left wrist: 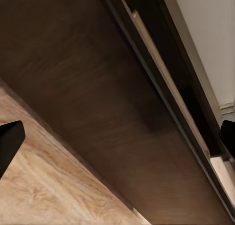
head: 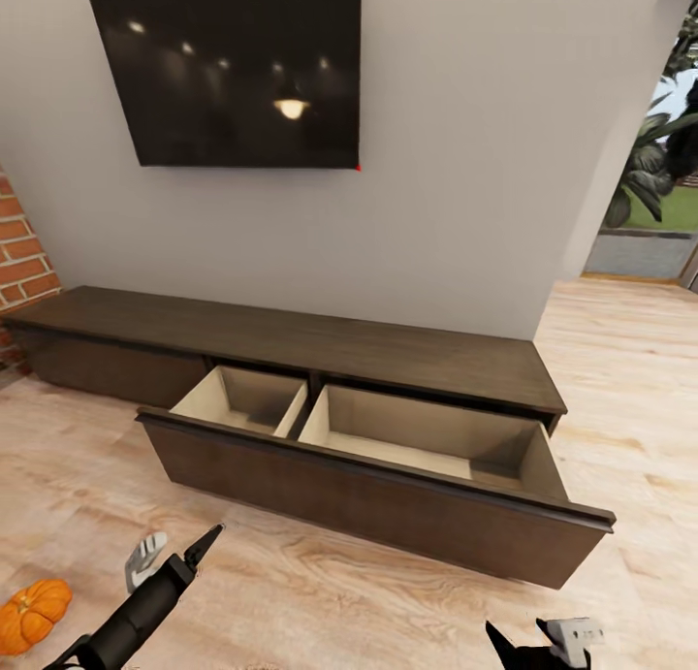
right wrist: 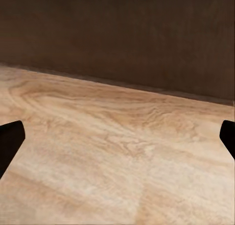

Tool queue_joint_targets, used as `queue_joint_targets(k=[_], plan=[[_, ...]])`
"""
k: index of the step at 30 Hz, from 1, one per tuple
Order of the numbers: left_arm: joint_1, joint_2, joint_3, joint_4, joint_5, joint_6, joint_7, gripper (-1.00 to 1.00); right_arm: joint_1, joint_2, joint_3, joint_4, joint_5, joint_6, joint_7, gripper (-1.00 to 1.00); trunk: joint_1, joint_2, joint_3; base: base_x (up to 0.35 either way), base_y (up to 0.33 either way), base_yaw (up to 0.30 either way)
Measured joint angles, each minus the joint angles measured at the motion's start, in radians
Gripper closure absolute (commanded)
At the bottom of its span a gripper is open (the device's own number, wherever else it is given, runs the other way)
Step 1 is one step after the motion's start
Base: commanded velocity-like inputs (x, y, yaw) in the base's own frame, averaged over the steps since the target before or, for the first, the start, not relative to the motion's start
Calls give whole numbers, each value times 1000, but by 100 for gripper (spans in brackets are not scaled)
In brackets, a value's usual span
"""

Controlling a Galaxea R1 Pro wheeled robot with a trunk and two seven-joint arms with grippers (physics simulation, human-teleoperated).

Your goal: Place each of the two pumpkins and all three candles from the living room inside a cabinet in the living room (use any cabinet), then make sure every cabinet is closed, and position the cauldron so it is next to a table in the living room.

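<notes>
The long dark brown cabinet [head: 291,335] stands against the wall with one wide drawer [head: 368,495] pulled out. Both of the drawer's beige compartments hold nothing. One orange pumpkin [head: 32,614] lies on the floor at the lower left, beside my left arm. My left gripper [head: 174,552] hovers open just in front of the drawer's left end, and its wrist view looks along the drawer front [left wrist: 98,88] with the gripper [left wrist: 117,139] spread wide. My right gripper [head: 543,641] is open low over the floor, facing the drawer front [right wrist: 117,34]. The candles and the cauldron are out of view.
A black TV [head: 233,69] hangs on the grey wall above the cabinet. A brick wall [head: 19,253] borders the left. At the right, past the wall's corner, an opening shows plants [head: 659,166]. Light wood floor [head: 320,592] stretches in front of the drawer.
</notes>
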Motion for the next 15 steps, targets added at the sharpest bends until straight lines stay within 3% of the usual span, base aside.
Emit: queue_joint_targets(k=[2,3,7,9,15], plan=[[4,0,9,0,0,0,0,-100,-12,5,81,-6,-7,44,-88,-100,0,0,1,0,0,271],[9,1,15,0,0,0,0,-100,-18,9,174,-9,-19,65,-184,-100,0,0,2,0,0,257],[26,5,43,-8,10,10,-4,-100,-25,12,302,-9,-56,121,-246,-100,0,0,4,0,0,268],[31,1,80,-12,34,42,-7,-100,-26,12,328,-9,-60,138,-252,-100,0,0,6,0,0,273],[34,-3,103,-14,48,73,-3,-100,-27,13,357,-7,-61,147,-255,-100,0,0,9,0,0,274]])
